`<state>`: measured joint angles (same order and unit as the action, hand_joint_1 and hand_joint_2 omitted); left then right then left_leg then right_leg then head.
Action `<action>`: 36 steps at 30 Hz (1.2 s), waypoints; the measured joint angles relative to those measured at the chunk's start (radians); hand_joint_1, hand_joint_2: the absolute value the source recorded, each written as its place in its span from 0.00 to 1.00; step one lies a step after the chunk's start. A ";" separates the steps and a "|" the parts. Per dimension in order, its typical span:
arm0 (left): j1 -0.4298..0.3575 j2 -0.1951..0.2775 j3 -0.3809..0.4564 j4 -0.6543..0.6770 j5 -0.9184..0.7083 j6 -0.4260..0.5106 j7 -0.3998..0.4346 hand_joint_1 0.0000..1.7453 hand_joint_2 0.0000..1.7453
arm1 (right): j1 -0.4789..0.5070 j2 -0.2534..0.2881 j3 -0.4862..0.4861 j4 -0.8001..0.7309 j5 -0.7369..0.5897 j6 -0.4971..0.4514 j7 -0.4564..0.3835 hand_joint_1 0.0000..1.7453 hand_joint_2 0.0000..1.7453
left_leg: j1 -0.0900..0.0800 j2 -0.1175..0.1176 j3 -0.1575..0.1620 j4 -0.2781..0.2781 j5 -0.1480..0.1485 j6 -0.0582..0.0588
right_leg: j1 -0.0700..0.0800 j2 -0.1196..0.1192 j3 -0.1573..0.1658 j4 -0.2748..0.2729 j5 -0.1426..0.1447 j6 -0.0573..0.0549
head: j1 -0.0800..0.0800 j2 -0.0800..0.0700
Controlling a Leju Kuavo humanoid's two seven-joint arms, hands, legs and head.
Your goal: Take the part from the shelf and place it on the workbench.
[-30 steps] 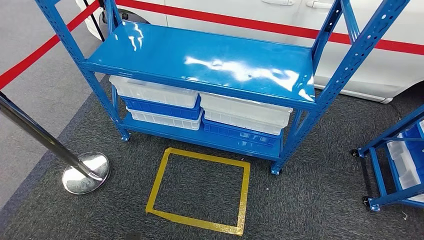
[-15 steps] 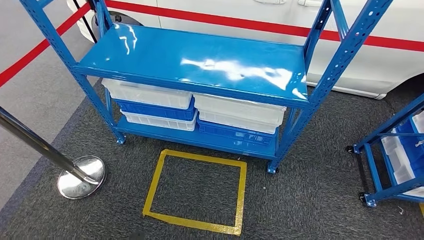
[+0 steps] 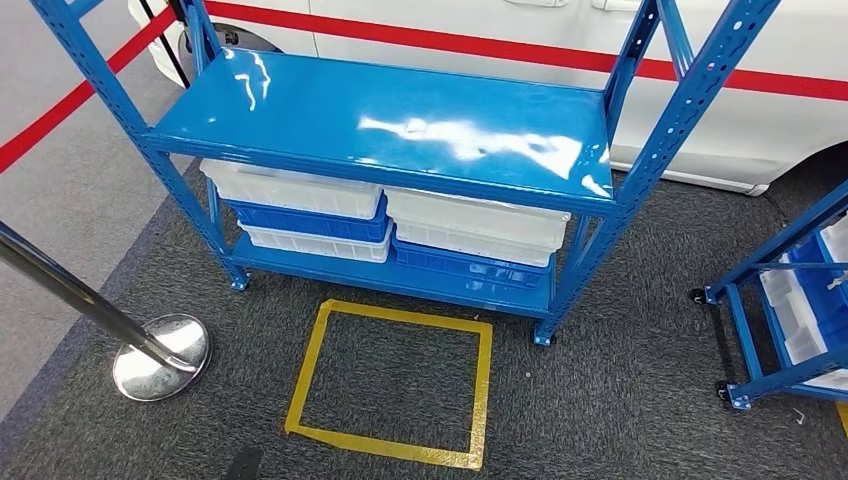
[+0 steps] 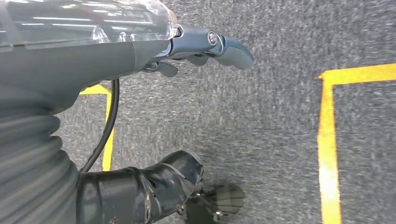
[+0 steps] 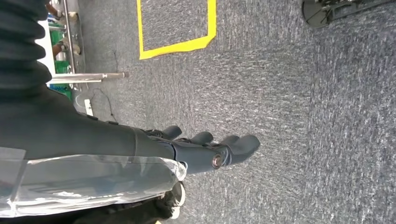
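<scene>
A blue steel shelf rack (image 3: 390, 120) fills the upper middle of the head view, its glossy top board bare and reflecting light. Under that board, on the lower level, sit six stacked plastic bins: a white bin (image 3: 292, 188) over a blue bin (image 3: 305, 217) on the left, with another white one beneath, and two white bins (image 3: 480, 222) over a blue bin (image 3: 470, 266) on the right. Their contents are hidden by the board above, so the part itself cannot be made out. A yellow tape rectangle (image 3: 390, 380) marks the grey carpet in the lower middle, just before the rack. A chrome stanchion base (image 3: 160, 356) stands at lower left; a second blue rack (image 3: 790, 300) enters at the right edge.

The left hand (image 4: 205, 46) hangs over the carpet, fingers loosely extended, holding nothing. The right hand (image 5: 205, 149) likewise hangs with fingers apart and slightly curled, empty.
</scene>
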<state>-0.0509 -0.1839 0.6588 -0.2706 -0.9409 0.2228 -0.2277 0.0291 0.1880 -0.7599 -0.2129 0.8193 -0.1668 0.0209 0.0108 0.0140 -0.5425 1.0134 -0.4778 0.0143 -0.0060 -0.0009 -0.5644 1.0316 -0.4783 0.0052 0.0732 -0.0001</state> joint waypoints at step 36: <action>0.179 0.145 -0.527 -0.065 0.788 -0.182 0.188 0.00 0.00 | 0.080 -0.146 0.614 -0.148 -0.684 0.136 -0.017 0.00 0.00 | 0.008 -0.016 -0.015 0.028 -0.014 -0.020 | 0.009 0.013 -0.002 0.018 -0.016 -0.021 | -0.002 0.000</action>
